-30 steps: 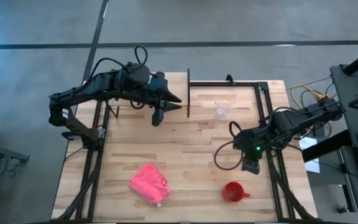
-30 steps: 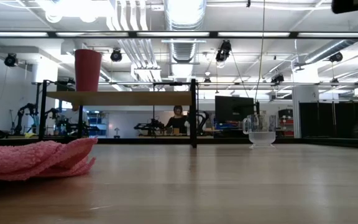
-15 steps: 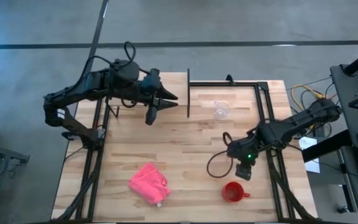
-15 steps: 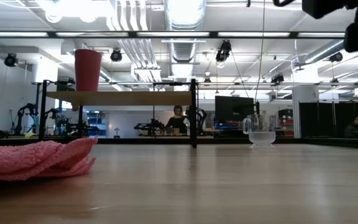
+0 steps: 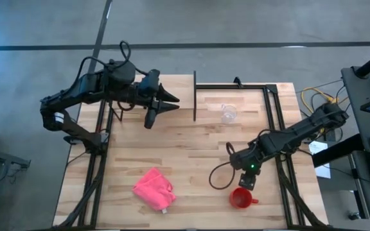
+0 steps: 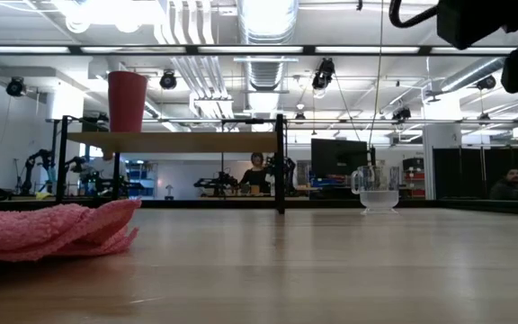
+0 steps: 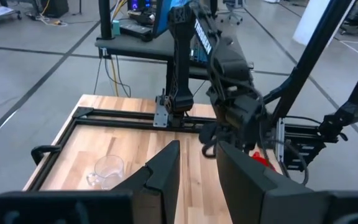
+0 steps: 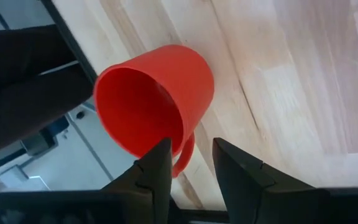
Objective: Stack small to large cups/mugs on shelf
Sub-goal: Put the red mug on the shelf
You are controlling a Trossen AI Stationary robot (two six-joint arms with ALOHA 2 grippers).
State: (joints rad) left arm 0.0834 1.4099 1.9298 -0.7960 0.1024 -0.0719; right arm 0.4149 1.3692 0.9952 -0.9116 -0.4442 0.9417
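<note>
Three vessels are showing, each in a different place. The tall pink-red tumbler (image 6: 127, 101) is standing upright on the raised wooden shelf (image 6: 174, 141), toward the shelf's left end in the low view; whether anything is in it cannot be told from that level angle. The small clear cup (image 5: 229, 113) is sitting upright on the tabletop (image 5: 191, 160) near the far edge, just beside the shelf's black end post (image 5: 194, 96), and it is looking empty in the left wrist view (image 7: 106, 171). The squat red mug (image 5: 240, 198) is standing upright near the tabletop's near right corner, its handle pointing toward the right edge; its inside is showing bare and empty in the right wrist view (image 8: 148, 102).

The right gripper (image 5: 246, 180) is hanging just above the mug on its far side, its two fingers (image 8: 157, 165) standing a little apart and clamping nothing, with the mug's handle and lower wall framed between them. The left gripper (image 5: 159, 106) is hovering beside the shelf near the far left corner of the tabletop, its fingers (image 7: 166, 171) also slightly apart and holding nothing.

A crumpled pink cloth (image 5: 153, 188) is lying near the tabletop's near edge, well apart from all three vessels.
</note>
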